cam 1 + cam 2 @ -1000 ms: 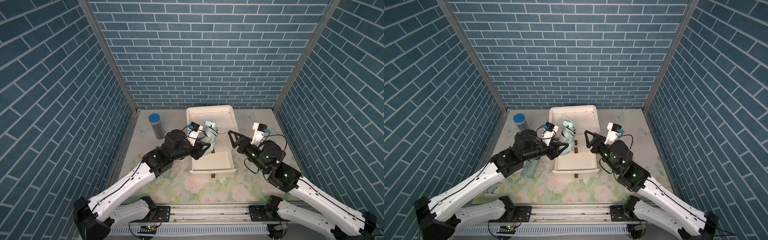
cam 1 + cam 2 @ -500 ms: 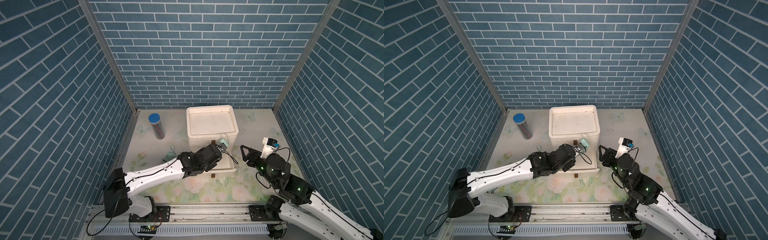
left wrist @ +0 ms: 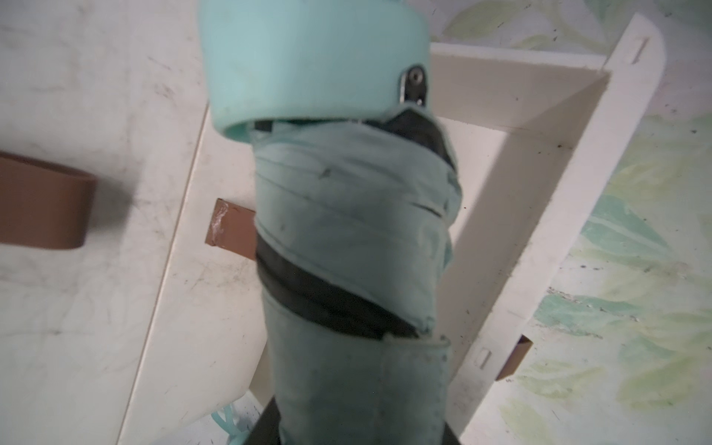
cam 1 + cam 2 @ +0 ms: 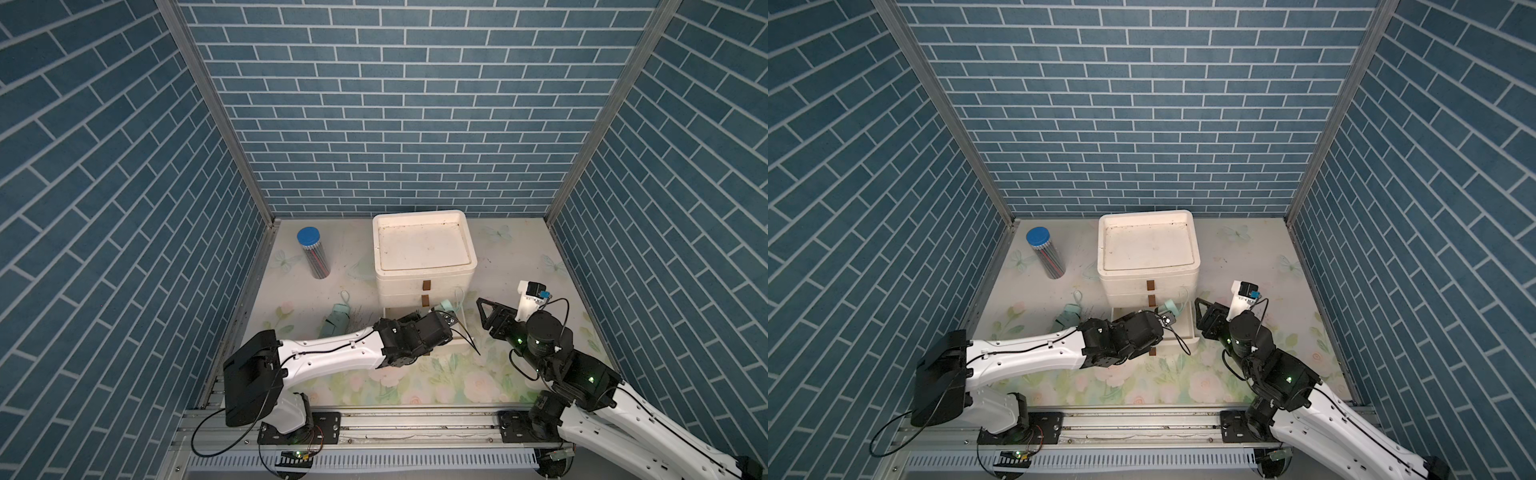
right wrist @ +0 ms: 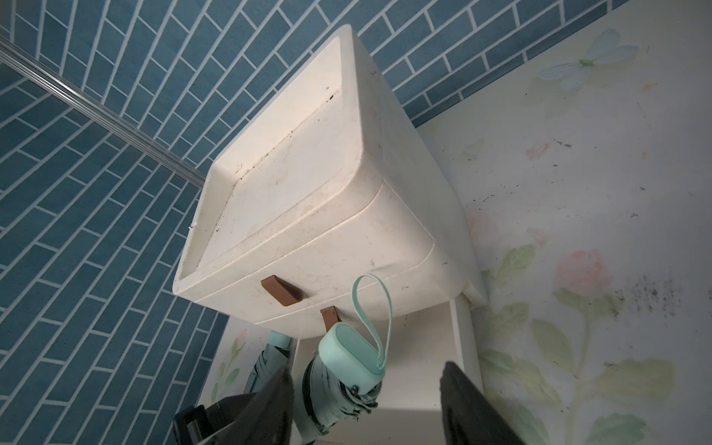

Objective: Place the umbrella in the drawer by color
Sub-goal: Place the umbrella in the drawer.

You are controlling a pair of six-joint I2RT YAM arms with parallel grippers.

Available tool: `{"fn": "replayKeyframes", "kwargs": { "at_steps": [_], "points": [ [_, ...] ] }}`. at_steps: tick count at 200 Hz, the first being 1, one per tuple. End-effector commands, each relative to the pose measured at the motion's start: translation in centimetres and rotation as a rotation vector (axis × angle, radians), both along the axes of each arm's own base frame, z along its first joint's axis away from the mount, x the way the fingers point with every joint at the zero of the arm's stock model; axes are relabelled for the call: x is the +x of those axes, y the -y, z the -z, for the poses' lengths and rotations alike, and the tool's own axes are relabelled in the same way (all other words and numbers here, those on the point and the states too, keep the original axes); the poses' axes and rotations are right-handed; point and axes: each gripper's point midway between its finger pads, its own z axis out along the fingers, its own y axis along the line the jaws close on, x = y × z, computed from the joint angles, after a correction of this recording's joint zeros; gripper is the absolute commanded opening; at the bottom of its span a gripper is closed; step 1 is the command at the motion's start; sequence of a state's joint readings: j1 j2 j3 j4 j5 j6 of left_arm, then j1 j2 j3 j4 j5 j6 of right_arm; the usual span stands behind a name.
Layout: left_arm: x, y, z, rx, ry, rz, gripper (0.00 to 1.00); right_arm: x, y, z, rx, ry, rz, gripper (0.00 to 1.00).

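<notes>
A white cabinet (image 4: 424,249) (image 4: 1146,249) stands at the back with its bottom drawer (image 4: 1190,326) (image 3: 539,192) pulled out. My left gripper (image 4: 436,318) (image 3: 358,431) is shut on a folded mint-green umbrella (image 3: 346,215) (image 5: 346,362). It holds the umbrella tilted over the open drawer, handle end (image 4: 446,306) toward the cabinet front. Another mint umbrella (image 4: 334,322) (image 4: 1069,316) lies on the table left of the cabinet. Just right of the drawer, my right gripper (image 4: 488,316) (image 5: 370,404) is open and holds nothing.
A clear canister of pencils with a blue lid (image 4: 312,255) (image 4: 1044,255) stands at the back left. Brown pull tabs (image 5: 281,291) stick out of the two shut upper drawers. Blue brick walls close in three sides of the floral table.
My left arm has come down with the umbrella from above the cabinet to the open bottom drawer. The right arm has drawn back to the right of the drawer.
</notes>
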State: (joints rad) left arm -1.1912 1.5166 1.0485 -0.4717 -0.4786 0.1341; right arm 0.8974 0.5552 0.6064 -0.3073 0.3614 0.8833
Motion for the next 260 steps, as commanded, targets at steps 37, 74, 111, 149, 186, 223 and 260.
{"fn": "replayKeyframes", "kwargs": {
  "at_steps": [37, 74, 111, 149, 186, 223, 260],
  "points": [
    [0.5, 0.8, -3.0, -0.144, 0.044, -0.042, 0.56, 0.1, -1.0, -0.8, -0.005, 0.019, -0.042, 0.62],
    [0.2, -0.1, -5.2, -0.221, 0.060, -0.058, 0.65, 0.4, -1.9, -1.0, -0.007, 0.027, -0.067, 0.63],
    [-0.4, -1.1, -8.1, -0.333, 0.061, -0.089, 0.65, 0.7, -2.8, -0.6, -0.018, 0.017, -0.089, 0.63],
    [2.1, -6.8, -11.0, -0.499, 0.183, -0.410, 0.54, 0.7, -3.7, -0.1, -0.025, 0.009, -0.122, 0.63],
    [3.9, -19.2, -10.3, -0.702, 0.246, -1.016, 0.64, 0.5, -5.0, 1.1, -0.014, -0.009, -0.172, 0.61],
    [4.2, -25.5, -5.0, -0.866, 0.084, -1.283, 0.79, 0.3, -6.1, 2.0, -0.002, -0.024, -0.212, 0.59],
    [4.9, -27.3, 1.0, -0.879, -0.111, -1.441, 0.83, 0.0, -6.6, 2.6, 0.000, -0.035, -0.231, 0.59]
  ]
}}
